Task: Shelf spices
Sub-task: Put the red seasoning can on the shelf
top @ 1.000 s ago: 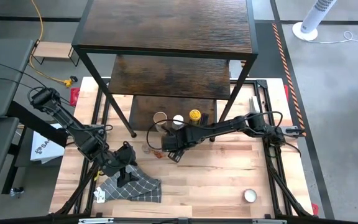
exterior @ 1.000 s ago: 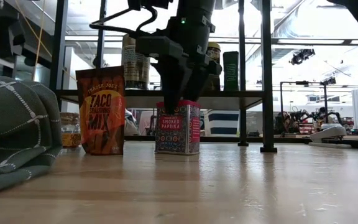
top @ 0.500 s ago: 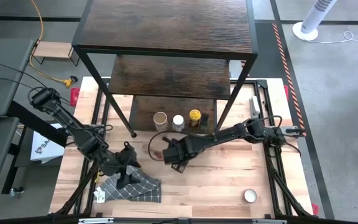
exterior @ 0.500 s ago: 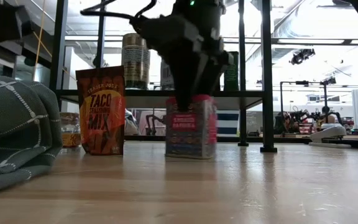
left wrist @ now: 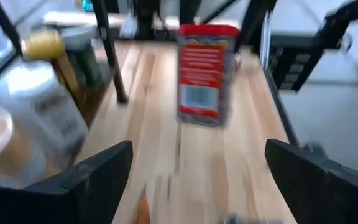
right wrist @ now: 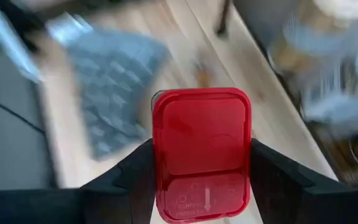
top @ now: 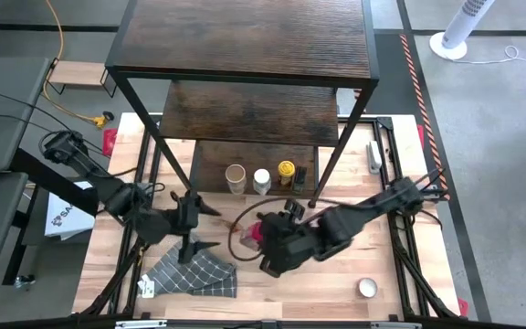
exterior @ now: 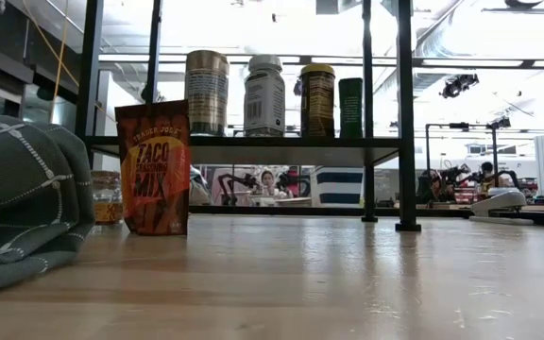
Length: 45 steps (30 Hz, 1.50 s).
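Looking down from the high view: right end effector [top: 265, 245] sits over the open counter [top: 354, 265] in front of the shelf [top: 245, 55], clamped on the red-lidded tin [top: 253, 234]. Left end effector [top: 199, 224] is near the grey checked cloth [top: 194, 272], fingers spread wide, nothing between them. Three jars stand in a row on the lowest shelf board: tan lid [top: 236, 174], white lid [top: 262, 176], yellow lid [top: 287, 169], with a dark-lidded bottle [top: 301, 175] just beside the yellow one. A small white-lidded jar [top: 367, 288] sits alone, well apart, near the counter's front right.

Low view: taco mix pouch [exterior: 153, 167] upright on the counter, cloth bunched at the left edge. Four containers lined up on the shelf board behind the pouch. Neither end effector shows; tin not in frame.

Left wrist view: blurred. Both fingers [left wrist: 98, 177] far apart, empty. Tin [left wrist: 205, 73] appears upright ahead, off the counter surface.

Right wrist view: tin's red lid [right wrist: 201, 152] gripped between the two fingers [right wrist: 126, 180], one on each side, cloth blurred beyond.
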Available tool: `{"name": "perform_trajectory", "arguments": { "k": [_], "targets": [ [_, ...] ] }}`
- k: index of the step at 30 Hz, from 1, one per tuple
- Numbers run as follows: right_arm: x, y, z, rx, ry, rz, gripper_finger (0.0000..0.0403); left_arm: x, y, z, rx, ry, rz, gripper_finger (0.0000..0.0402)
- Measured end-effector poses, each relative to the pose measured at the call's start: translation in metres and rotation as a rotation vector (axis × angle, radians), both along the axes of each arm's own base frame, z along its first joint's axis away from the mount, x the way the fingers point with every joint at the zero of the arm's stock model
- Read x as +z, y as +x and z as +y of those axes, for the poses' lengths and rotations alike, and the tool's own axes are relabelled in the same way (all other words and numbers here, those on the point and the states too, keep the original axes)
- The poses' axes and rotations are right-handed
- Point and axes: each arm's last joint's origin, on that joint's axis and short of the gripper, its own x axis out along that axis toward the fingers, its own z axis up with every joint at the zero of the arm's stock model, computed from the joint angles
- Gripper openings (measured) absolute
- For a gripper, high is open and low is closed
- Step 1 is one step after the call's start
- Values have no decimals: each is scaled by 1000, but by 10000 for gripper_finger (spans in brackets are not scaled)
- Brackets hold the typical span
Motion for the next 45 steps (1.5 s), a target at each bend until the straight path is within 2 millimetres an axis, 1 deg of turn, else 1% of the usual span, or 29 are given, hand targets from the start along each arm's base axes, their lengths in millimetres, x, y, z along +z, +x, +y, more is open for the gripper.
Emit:
{"name": "perform_trajectory", "arguments": {
  "k": [2, 4, 7, 9, 13, 15, 19, 22, 24, 25, 27, 29, 31, 35, 37, 39, 41, 43, 45],
  "targets": [
    [11, -6, -1, 25, -10, -36, 198, 10, 7, 5, -15, -11, -52, 362],
    [16, -8, -3, 45, -32, -51, 198, 18, 14, 11, -38, -12, -96, 362],
    [27, -10, -5, 102, -62, -90, 198, 24, 27, 17, -55, -43, -140, 362],
    [31, -10, -5, 131, -92, -116, 197, 23, 37, 19, -76, -66, -134, 362],
    [30, -6, -5, 164, -135, -122, 197, 17, 58, 14, -152, -72, -79, 362],
    [30, -6, -6, 176, -149, -119, 197, 19, 67, 10, -159, -75, -77, 362],
    [31, -6, -7, 191, -167, -117, 197, 25, 79, 4, -171, -69, -87, 362],
    [33, -4, -5, 226, -184, -140, 197, 23, 86, 0, -195, -54, -74, 360],
    [33, -4, -5, 241, -189, -139, 195, 22, 89, -1, -181, -60, -64, 348],
    [33, -4, -5, 249, -197, -134, 195, 21, 89, -1, -174, -64, -46, 336],
    [33, -4, -5, 262, -221, -123, 195, 15, 86, 0, -138, -44, 25, 299],
    [33, -5, -3, 288, -244, -118, 195, 11, 83, 2, -83, -26, 67, 244],
    [33, -5, -4, 289, -264, -118, 195, 11, 81, 2, -64, -13, 79, 183],
    [33, -5, -4, 291, -278, -122, 193, 10, 78, -1, -74, -23, 91, 180],
    [34, -5, -4, 287, -279, -125, 192, 11, 78, -1, -44, -42, 88, 180],
    [35, -6, -8, 271, -286, -115, 186, 11, 70, -2, 21, -68, 114, 180],
    [39, -11, -11, 254, -275, -110, 230, 5, 52, -3, 140, -35, 178, 180],
    [47, -17, -15, 215, -239, -134, 284, 0, 34, -15, 250, -52, 157, 180],
    [52, -20, -21, 179, -213, -144, 329, -13, 14, -25, 350, -82, 119, 180]
  ]
}}
